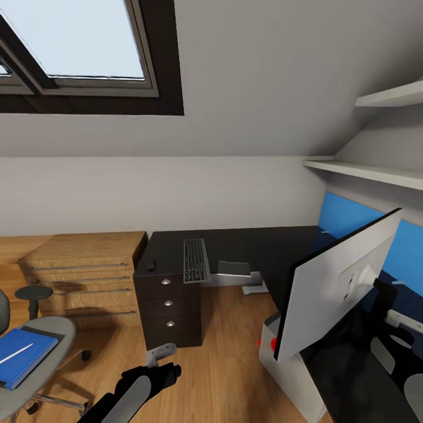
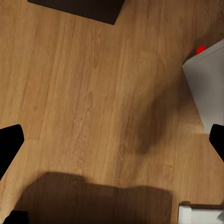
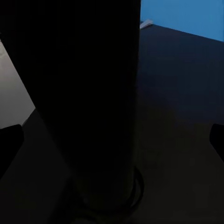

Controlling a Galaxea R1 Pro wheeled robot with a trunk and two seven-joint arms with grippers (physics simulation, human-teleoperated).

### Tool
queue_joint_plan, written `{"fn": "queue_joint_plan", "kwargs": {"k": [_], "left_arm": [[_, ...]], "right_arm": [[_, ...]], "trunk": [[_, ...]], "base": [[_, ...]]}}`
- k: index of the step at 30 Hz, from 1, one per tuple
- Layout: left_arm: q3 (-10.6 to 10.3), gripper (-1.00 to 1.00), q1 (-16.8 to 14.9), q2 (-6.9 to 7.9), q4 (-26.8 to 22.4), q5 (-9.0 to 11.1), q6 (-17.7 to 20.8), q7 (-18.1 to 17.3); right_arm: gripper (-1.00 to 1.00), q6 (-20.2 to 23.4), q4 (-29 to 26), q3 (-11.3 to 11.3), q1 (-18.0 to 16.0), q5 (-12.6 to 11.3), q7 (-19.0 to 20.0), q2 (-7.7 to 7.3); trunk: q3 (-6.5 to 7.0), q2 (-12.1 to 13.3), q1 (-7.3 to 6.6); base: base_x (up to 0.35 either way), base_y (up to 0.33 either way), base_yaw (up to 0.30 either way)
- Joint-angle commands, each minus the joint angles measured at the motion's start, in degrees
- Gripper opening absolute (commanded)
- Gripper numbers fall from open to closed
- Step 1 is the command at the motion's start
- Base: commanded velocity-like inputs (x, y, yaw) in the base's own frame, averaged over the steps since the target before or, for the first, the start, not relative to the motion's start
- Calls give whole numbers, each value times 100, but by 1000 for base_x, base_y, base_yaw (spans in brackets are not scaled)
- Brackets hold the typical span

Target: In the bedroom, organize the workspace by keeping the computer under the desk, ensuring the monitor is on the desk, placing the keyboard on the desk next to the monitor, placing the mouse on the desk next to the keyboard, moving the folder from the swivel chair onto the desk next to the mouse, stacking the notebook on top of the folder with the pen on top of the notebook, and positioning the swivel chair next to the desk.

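Now we see monitor [image 1: 338,288] tilted over desk [image 1: 258,247] edge; right pincer state unclear, left pincer [image 2: 112,135] released. Risk: monitor slips, falls on floor.

Wood, black laminate and grey cloth.
The floor [image 1: 229,352] is warm, smooth wood planks with visible grain, and the chest [image 1: 88,276] matches it, with thin metal bar handles. The desk [image 1: 258,247] has a matt black top and shiny silver knobs. The monitor [image 1: 338,282] back looks like smooth pale-grey plastic. The chair [image 1: 41,352] seat is grey cloth; a blue matt folder [image 1: 23,355] lies on it.
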Motion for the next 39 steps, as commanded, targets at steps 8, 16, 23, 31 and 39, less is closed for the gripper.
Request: {"fn": "queue_joint_plan", "kwargs": {"k": [8, 16, 23, 31, 39], "left_arm": [[-15, 100, -7, 6, 6, 55, 8, 28], [-15, 100, -7, 6, 28, 66, 3, 15], [-20, 100, -7, -1, 85, 67, -1, 20], [-31, 100, -7, -12, 157, 67, 6, 15], [-83, 100, -7, -14, 162, 67, 7, 14]], "right_arm": [[100, -44, -4, 8, -5, -57, 2, 9], [100, -61, -5, 11, -5, -57, 7, 10], [100, -61, -5, 12, -5, -57, 8, 10], [100, -63, -5, 8, -5, -57, 8, 10], [100, -138, -5, 10, -5, -57, 8, 2]], "trunk": [[-8, -6, 1], [-8, -6, 1], [-8, -6, 1], [-8, -6, 1], [-8, -6, 1]], "base": [[0, 0, 0], [1, 0, 0], [82, 0, 0], [24, 0, 0], [1, 0, 0]]}}
